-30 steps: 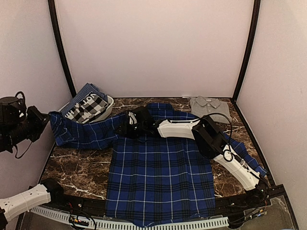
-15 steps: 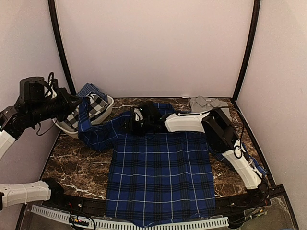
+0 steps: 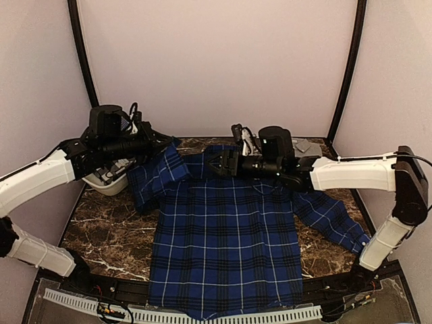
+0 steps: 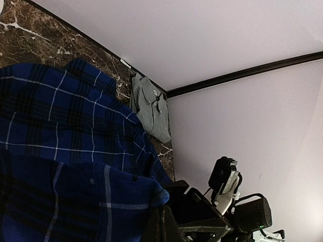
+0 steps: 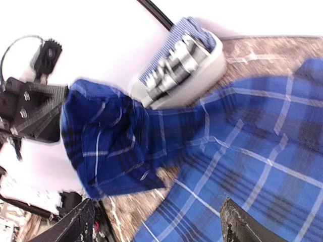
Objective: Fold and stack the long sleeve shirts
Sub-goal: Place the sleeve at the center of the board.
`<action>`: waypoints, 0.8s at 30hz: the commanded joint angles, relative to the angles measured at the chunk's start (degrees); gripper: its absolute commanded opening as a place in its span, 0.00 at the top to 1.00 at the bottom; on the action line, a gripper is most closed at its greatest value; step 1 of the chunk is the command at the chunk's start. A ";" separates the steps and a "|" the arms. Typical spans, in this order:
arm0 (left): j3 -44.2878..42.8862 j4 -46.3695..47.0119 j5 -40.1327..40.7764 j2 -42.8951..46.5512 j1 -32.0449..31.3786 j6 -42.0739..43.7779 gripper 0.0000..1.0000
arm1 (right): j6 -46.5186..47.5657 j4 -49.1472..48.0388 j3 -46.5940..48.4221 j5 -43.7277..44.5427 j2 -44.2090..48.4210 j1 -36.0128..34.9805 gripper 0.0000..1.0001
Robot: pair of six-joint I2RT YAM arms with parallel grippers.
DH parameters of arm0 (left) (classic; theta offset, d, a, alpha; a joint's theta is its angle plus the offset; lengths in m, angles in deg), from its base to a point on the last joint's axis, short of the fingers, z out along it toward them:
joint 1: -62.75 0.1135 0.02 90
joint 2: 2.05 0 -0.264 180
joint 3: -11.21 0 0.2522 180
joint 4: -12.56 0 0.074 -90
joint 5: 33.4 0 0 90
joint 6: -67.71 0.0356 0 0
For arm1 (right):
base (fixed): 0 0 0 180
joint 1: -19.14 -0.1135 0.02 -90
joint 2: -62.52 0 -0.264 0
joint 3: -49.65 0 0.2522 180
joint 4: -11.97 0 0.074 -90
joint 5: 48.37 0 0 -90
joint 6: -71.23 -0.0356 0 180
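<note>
The blue and black plaid long sleeve shirt (image 3: 223,236) lies spread flat in the middle of the table. Its left sleeve (image 3: 154,177) is lifted off the table and pinched in my left gripper (image 3: 164,144), which is shut on the cuff end (image 4: 101,201). My right gripper (image 3: 212,165) hovers open over the collar area with nothing between its fingers (image 5: 83,227); below it I see the raised sleeve (image 5: 106,146) and the shirt's shoulder. The grey shirt (image 4: 151,108) lies folded at the back right corner, mostly hidden behind my right arm in the top view.
A white basket (image 3: 101,182) holding checked cloth (image 5: 176,58) stands at the back left, partly behind my left arm. The shirt's right sleeve (image 3: 331,219) trails toward the right edge. Walls close the table on three sides.
My left arm has swung in from the far left, carrying the sleeve toward the shirt's body. My right gripper has lifted off the shirt near the collar and opened wider.
</note>
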 commanded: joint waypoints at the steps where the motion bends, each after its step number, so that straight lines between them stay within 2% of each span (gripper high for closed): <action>1: -3.18 7.20 -0.40 -4.58 -3.18 -2.44 1.00 | 1.77 -0.25 -7.57 4.55 4.90 -1.25 0.16; 7: -2.04 7.86 0.24 -11.20 -6.52 -4.17 1.00 | 1.16 0.58 -15.64 8.71 10.93 -1.42 0.15; 13: -1.08 8.14 -7.13 -20.96 -8.97 -1.80 1.00 | 1.13 2.67 -19.15 9.46 11.57 -1.50 0.15; 16: -1.21 6.50 -9.25 -24.68 -9.52 0.71 0.80 | 1.14 4.30 -20.23 9.91 12.12 -1.50 0.15; 17: -1.00 6.43 -9.39 -24.74 -9.57 1.05 0.67 | 1.10 5.02 -20.39 10.11 12.36 -1.57 0.15; 19: -0.56 5.51 -8.56 -23.76 -9.58 2.57 0.53 | 1.34 7.33 -20.34 10.56 12.51 -1.78 0.16; 21: -0.79 3.36 -6.64 -22.52 -9.51 4.37 0.44 | 1.47 8.91 -20.32 10.89 12.24 -2.30 0.16; 24: -1.41 -0.97 -2.38 -20.45 -9.23 7.61 0.40 | 1.28 11.02 -19.86 10.99 10.90 -3.41 0.17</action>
